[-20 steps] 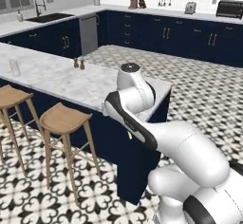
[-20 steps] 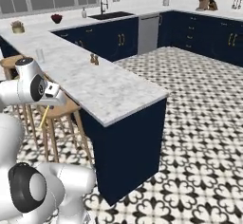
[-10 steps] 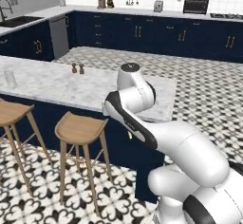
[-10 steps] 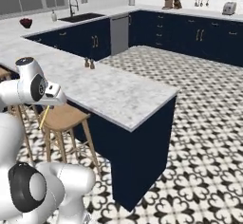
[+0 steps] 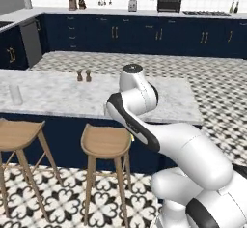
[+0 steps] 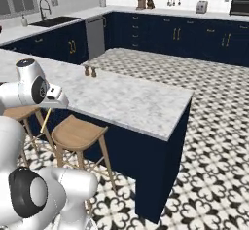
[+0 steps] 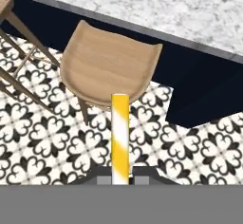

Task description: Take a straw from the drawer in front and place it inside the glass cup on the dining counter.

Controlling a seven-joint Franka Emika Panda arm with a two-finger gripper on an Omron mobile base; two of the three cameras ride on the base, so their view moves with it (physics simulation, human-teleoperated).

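Your dining counter [image 5: 62, 96] stretched ahead, glass cup [image 5: 16, 94] near its left end — your gripper [image 7: 121, 176] had its jaws clamped on the straw [image 7: 120, 137] above a stool [image 7: 107, 69].

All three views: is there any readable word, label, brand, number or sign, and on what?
None: no readable text anywhere.
The straw bears yellow and white stripes, no lettering.
The toaster and oven on the far worktop are too small to show any marking.

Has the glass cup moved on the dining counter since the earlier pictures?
No. The glass cup stands left of the two small shakers on the dining counter as before; the camera itself turned.
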